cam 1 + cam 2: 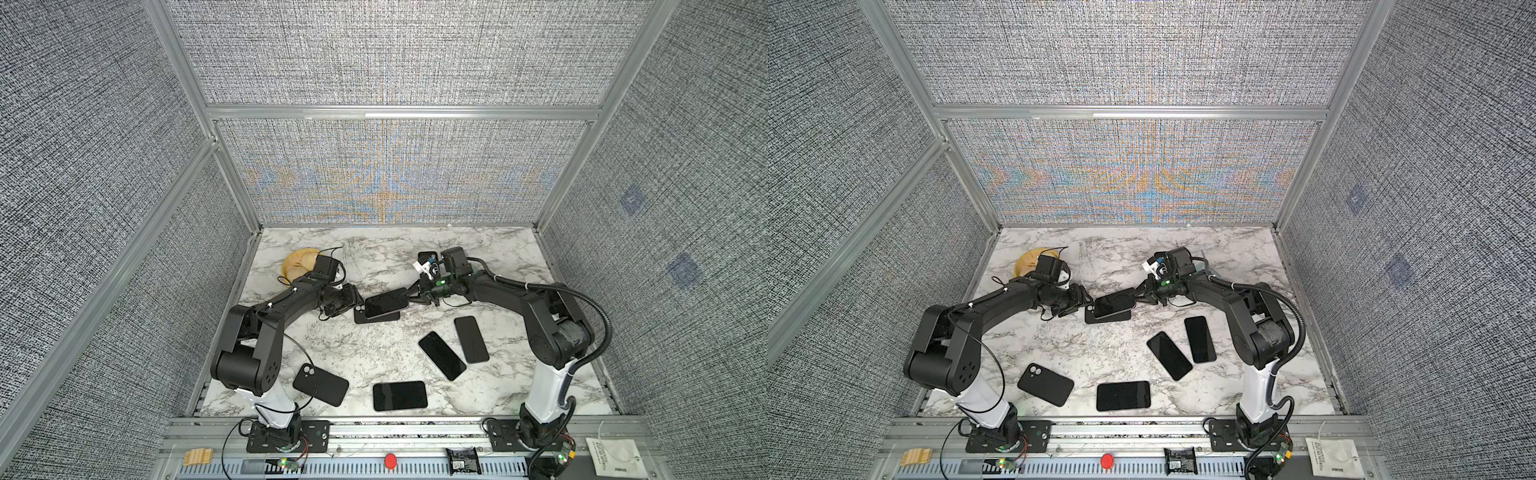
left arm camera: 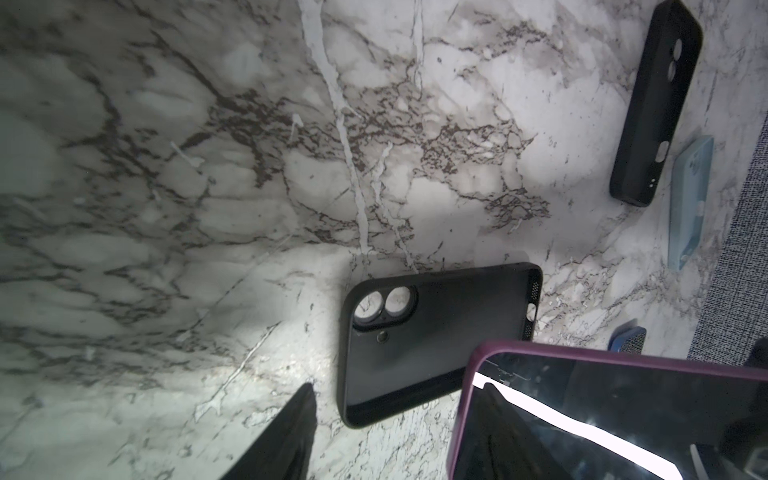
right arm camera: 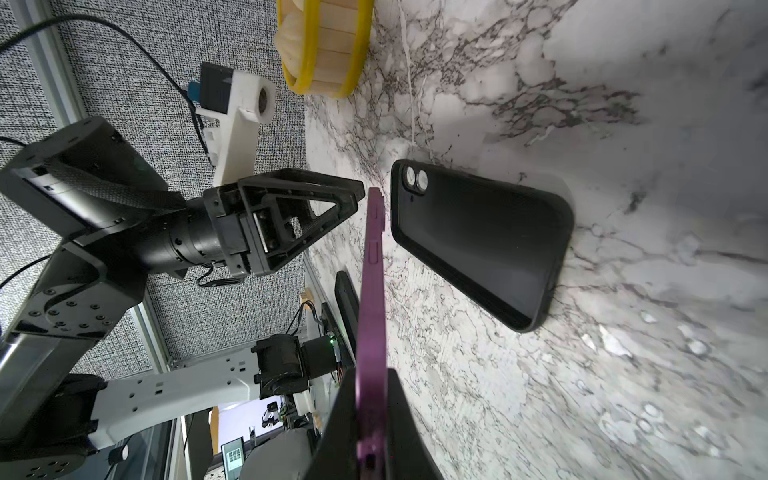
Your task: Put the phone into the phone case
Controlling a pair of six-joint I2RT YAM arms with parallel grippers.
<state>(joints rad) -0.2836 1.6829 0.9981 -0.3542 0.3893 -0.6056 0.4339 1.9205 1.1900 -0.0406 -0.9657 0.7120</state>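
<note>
I see right tool [image 1: 409, 296] clamped on glossy purple-rimmed phone [image 1: 386, 305] above matte black case [image 3: 478, 241] — left tool [image 3: 345, 199] apart.

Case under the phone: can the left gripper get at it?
Probably yes, but only at the camera end of the case. The left gripper, open, sits beside that end, which sticks out. The phone, held by the right gripper, hangs over the rest.

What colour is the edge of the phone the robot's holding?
Purple; the phone shows best in the right wrist view.
</note>
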